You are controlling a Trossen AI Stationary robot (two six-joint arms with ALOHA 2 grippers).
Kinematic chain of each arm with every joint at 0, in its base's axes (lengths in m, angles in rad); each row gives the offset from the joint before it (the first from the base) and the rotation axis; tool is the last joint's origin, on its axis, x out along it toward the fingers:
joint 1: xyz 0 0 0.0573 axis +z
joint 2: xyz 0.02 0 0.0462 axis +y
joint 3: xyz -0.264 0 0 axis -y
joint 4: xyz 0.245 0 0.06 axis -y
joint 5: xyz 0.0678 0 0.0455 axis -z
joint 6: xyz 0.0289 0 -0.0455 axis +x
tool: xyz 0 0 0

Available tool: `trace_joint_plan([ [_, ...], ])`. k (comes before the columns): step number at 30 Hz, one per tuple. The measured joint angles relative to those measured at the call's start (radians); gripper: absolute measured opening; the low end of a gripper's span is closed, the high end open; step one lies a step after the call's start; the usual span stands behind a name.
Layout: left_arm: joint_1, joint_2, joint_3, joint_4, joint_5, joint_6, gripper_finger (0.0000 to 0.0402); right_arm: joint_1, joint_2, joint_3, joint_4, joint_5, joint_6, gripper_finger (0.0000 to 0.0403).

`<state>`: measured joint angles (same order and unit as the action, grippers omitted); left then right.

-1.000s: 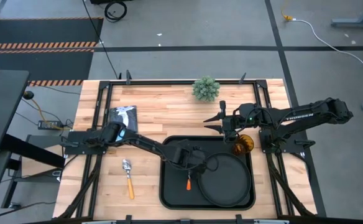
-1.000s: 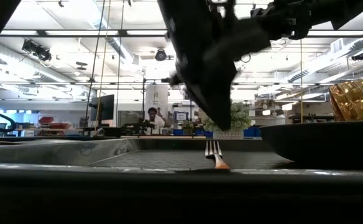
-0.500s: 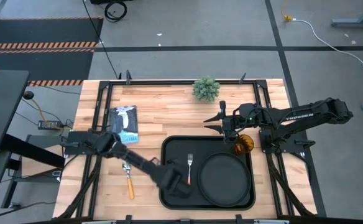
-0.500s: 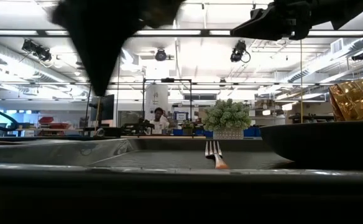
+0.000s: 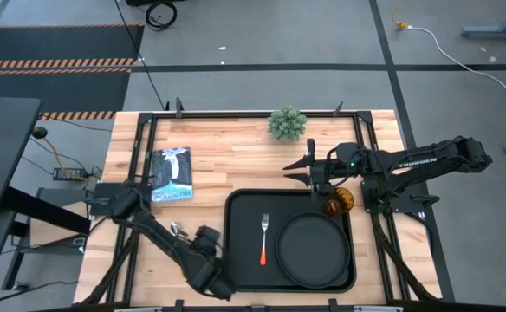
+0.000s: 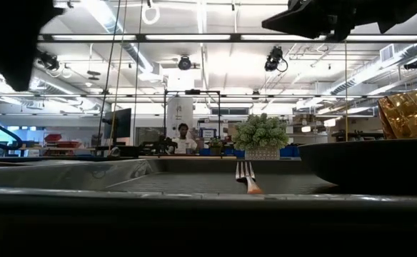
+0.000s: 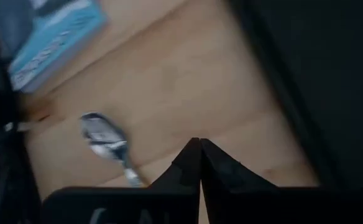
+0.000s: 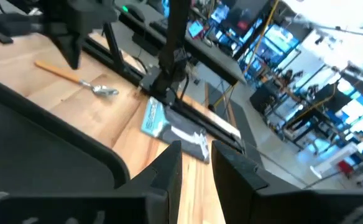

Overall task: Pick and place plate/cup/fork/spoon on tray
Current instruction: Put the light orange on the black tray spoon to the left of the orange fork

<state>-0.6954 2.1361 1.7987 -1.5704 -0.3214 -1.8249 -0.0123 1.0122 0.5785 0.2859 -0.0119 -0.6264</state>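
Note:
The black tray [image 5: 240,208] lies at the table's near middle. On it are the round black plate [image 5: 312,253] and the fork [image 5: 263,238], whose tines point to the far edge. The amber cup [image 5: 339,201] stands at the tray's far right corner. The spoon [image 7: 104,135] lies on the wood left of the tray, its handle partly hidden under my left arm. My left gripper [image 7: 200,149] is shut and empty, raised above the wood between the spoon and the tray's near left corner. My right gripper [image 8: 197,163] is open and empty above the tray's far edge, beside the cup.
A small potted plant [image 5: 287,123] stands at the far edge. A blue booklet [image 5: 171,173] lies at the far left. Bare wood shows between the booklet, the spoon and the tray. A person stands in the room far beyond the table.
My left gripper has gone from just above the fork on the tray up and toward the table's near left, past the tray's left rim. The fork lies still on the tray.

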Motion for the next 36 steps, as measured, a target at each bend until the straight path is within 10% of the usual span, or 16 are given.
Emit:
trace_joint_plan([
  [15, -0.029, -0.187, -0.322, 0.244, 0.149, -0.364, 0.0060, -0.057, 0.000, 0.000, 0.042, -0.042, -0.014, 0.0093],
  [25, -0.021, -0.184, -0.366, 0.385, 0.155, -0.312, 0.0162, -0.057, 0.000, 0.000, 0.041, -0.069, 0.005, 0.0093],
  [36, -0.004, -0.184, -0.366, 0.314, 0.136, -0.206, 0.0137, -0.057, 0.000, 0.000, 0.027, -0.069, 0.005, 0.0093],
])
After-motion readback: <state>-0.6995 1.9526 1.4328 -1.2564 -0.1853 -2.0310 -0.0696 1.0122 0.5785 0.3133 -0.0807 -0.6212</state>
